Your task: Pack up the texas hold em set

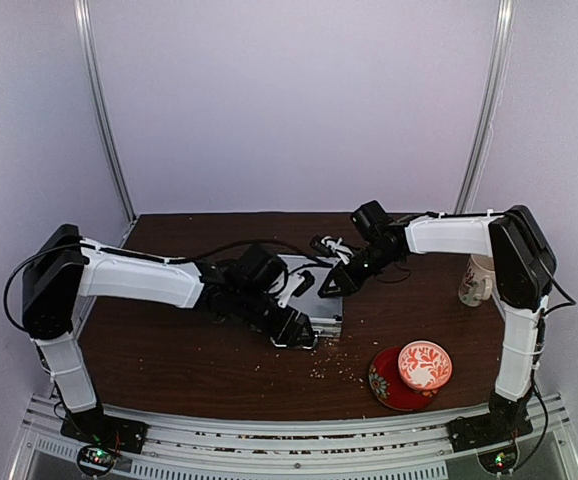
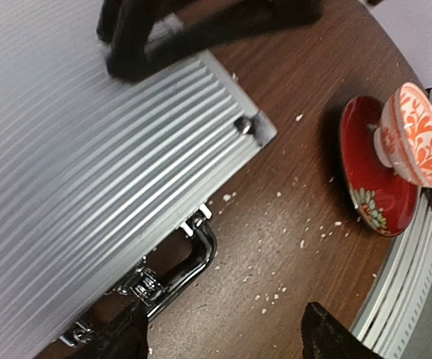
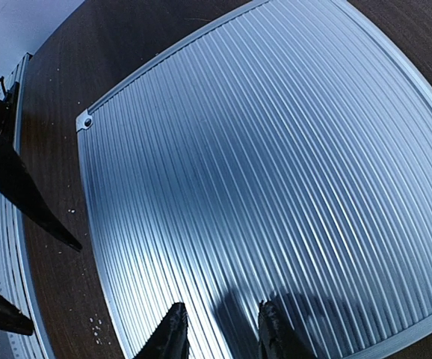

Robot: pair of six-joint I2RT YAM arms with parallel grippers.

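The silver ribbed briefcase (image 1: 319, 305) lies shut on the brown table, its black handle (image 2: 182, 265) towards the front edge. My left gripper (image 2: 223, 329) is open and empty, low over the table just in front of the handle, with one finger (image 2: 126, 333) beside the latch. My right gripper (image 3: 220, 329) is open a little with nothing between the fingertips, right over the lid (image 3: 261, 164) near its edge. Both also show in the top view: left (image 1: 299, 335), right (image 1: 331, 285). Chips, card box and dice are out of view.
A red-and-white bowl (image 1: 425, 364) on a red saucer (image 1: 381, 388) stands at the front right, close to the table edge. A white mug (image 1: 477, 280) stands at the right. Pale crumbs (image 1: 334, 368) lie in front of the case.
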